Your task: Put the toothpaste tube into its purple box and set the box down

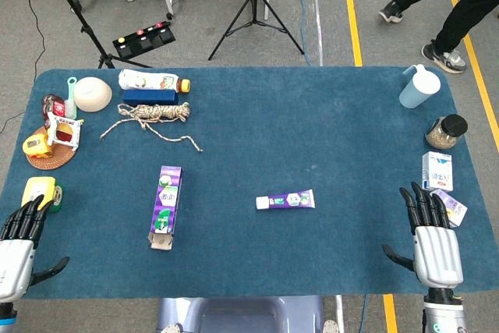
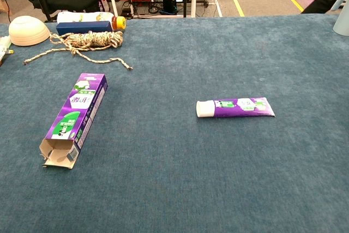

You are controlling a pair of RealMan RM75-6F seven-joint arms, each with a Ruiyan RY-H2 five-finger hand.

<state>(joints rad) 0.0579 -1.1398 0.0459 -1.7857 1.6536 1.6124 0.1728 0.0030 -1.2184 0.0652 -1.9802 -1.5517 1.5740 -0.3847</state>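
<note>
The purple toothpaste tube [image 1: 285,201] [image 2: 235,107] lies flat near the table's middle, its white cap pointing left. Left of it the purple box [image 1: 165,206] [image 2: 74,117] lies lengthwise, with its open flap end toward the front edge. My left hand [image 1: 19,243] hovers at the front left corner, fingers spread and empty. At the front right corner my right hand [image 1: 431,238] is also open, holding nothing. Both hands are far from tube and box. Neither hand shows in the chest view.
A rope coil [image 1: 154,115], a bottle [image 1: 153,81] behind a blue box and a bowl [image 1: 92,93] sit at the back left. A round tray [image 1: 51,154] of small items is at the left edge. A blue cup [image 1: 419,86], jar [image 1: 445,132] and small cartons [image 1: 437,171] line the right edge.
</note>
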